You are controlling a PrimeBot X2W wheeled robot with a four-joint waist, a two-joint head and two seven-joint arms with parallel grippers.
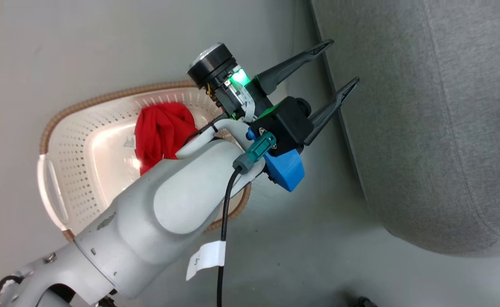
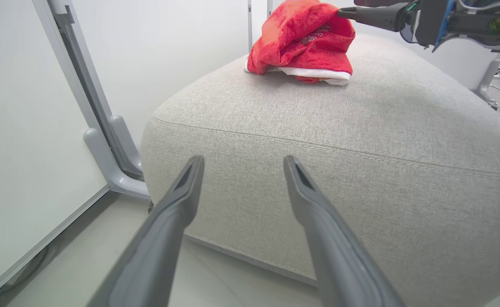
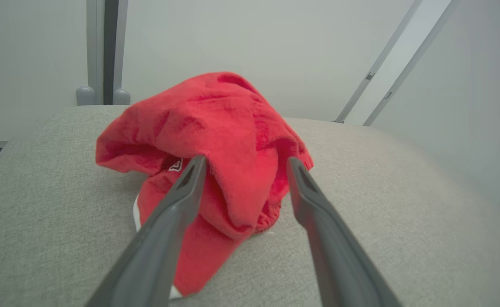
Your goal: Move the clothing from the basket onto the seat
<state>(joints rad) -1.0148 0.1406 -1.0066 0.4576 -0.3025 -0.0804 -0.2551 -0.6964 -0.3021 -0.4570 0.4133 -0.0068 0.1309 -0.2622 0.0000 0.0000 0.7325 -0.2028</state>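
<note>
Red jersey garment [image 3: 232,128] heaped on grey seat [image 3: 403,204], right end effector [image 3: 245,161] released, fingers [image 3: 177,200] straddling it, left end effector [image 2: 243,158] spread empty, another red garment [image 1: 160,128] in basket [image 1: 75,170].

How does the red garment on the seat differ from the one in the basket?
Seat garment lies heaped on the seat; basket garment sits inside the basket. Seat garment shows white trim; basket garment, partly behind the left arm, shows none. The open right hand frames the seat garment, not the basket garment. Both bright red, crumpled.
</note>
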